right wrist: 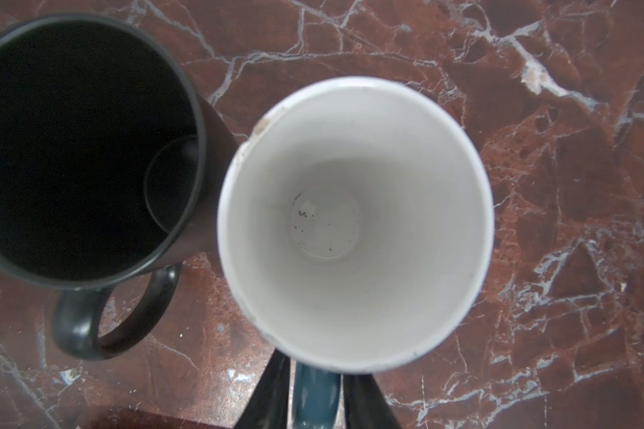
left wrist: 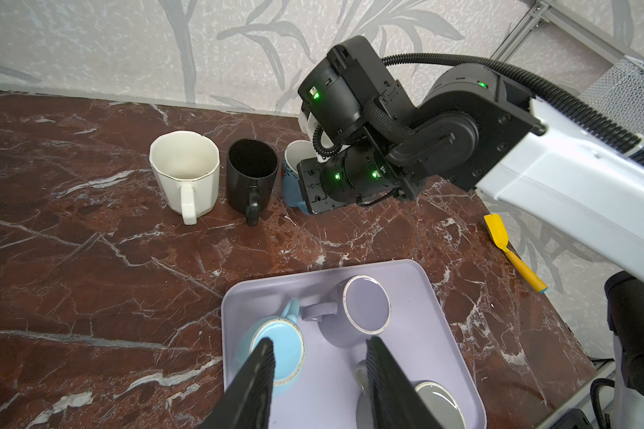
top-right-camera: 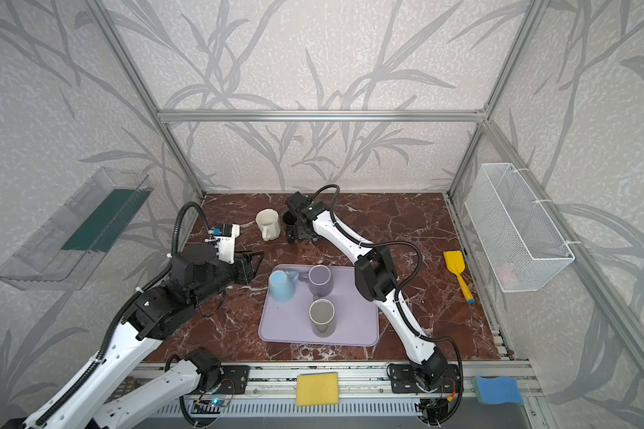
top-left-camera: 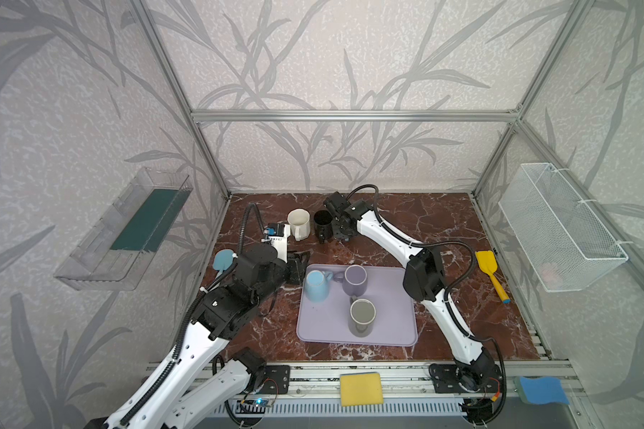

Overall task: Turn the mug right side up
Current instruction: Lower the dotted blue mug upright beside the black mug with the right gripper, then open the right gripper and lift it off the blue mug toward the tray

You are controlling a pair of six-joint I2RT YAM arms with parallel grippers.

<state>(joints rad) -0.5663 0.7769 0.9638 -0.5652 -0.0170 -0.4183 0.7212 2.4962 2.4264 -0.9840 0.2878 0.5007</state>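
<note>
A mug (right wrist: 354, 223), white inside and blue outside, stands upright on the marble table beside a black mug (right wrist: 82, 148). My right gripper (right wrist: 315, 371) is shut on its blue handle (right wrist: 315, 397), one finger on each side. In the left wrist view the mug (left wrist: 296, 156) shows behind the right gripper's body; in both top views that gripper (top-left-camera: 341, 230) covers it. My left gripper (left wrist: 320, 345) is open and holds nothing, hovering over the lilac tray (left wrist: 417, 282). In a top view the left gripper (top-left-camera: 298, 265) is at the tray's left edge.
A light blue mug (top-left-camera: 316, 284), a purple mug (top-left-camera: 354, 280) and a grey mug (top-left-camera: 362, 315) sit base-up on the tray (top-left-camera: 395, 327). A white mug (top-left-camera: 299, 223) stands left of the black mug (top-left-camera: 323, 224). A yellow spatula (top-left-camera: 491, 275) lies at the right.
</note>
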